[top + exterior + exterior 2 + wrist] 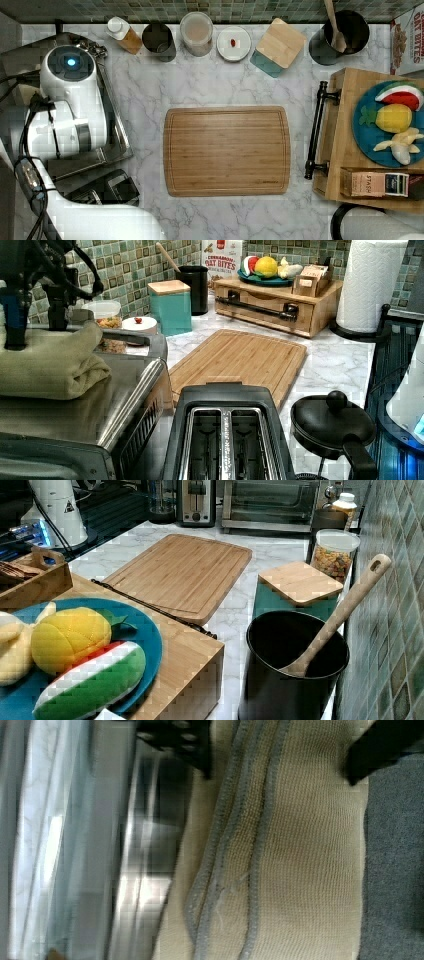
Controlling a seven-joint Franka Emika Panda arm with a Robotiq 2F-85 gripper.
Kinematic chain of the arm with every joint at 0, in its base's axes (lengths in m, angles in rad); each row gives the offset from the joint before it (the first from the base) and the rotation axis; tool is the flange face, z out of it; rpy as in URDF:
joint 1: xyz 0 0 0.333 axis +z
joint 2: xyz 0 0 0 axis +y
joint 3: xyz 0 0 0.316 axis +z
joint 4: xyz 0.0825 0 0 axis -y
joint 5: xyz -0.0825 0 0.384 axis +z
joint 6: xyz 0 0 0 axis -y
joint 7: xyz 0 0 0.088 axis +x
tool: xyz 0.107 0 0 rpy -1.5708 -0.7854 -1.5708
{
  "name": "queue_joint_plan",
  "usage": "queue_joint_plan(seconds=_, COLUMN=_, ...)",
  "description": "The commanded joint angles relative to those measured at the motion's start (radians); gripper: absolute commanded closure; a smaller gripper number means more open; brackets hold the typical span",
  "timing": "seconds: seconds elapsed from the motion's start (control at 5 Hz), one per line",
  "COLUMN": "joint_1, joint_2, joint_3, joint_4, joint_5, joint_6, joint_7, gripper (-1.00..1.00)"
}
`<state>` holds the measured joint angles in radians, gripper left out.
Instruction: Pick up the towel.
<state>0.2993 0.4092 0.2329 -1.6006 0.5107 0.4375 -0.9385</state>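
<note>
Wrist view, nearest first: the towel point(295, 855) lies right under the camera, a cream woven cloth with grey stitched hems running along its length, and the gripper point(280, 757) stands over it with its two black fingers point(372, 750) spread apart — one by each long edge of the cloth, nothing pinched between them. Beside the towel runs the shiny metal top of the toaster oven point(145, 850).

From the left view, the black toaster point(225, 437) sits closest, its two slots open upward, with a black-lidded French press point(332, 422) just to the left view's right of it. The towel point(50, 365) rests folded on top of the toaster oven point(125, 405) at the left view's left, and the arm's dark end reaches down onto it. Past these, the bamboo cutting board point(240, 360) lies bare on the marble counter point(335, 365). Farther back stand a teal canister point(171, 307) with a wooden lid, a black utensil crock point(195, 287) holding a wooden spoon, and a wooden tray box point(272, 302) carrying a blue plate of toy fruit point(265, 267). A white paper-towel roll point(367, 285) rises at the far right of the left view.

From the top view, the white arm point(70, 95) covers the toaster oven — the towel is hidden beneath it.
</note>
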Motion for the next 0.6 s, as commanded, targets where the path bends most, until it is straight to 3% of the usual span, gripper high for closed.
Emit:
queue_joint_plan(seconds=0.2, joint_1=-0.009, joint_2=0.007, joint_3=-0.012, joint_4=0.144, joint_5=-0.022, joint_6=-0.041, joint_7=0.052, gripper=1.0)
queue_joint_plan(seconds=0.4, joint_1=-0.004, joint_2=0.0, joint_3=-0.008, joint_4=0.145, joint_5=-0.023, joint_6=-0.057, joint_7=0.054, gripper=1.0)
queue_joint_plan(seconds=0.6, joint_1=-0.034, joint_2=-0.059, joint_3=-0.011, joint_4=0.096, joint_5=-0.02, joint_6=-0.027, joint_7=0.06, gripper=1.0)
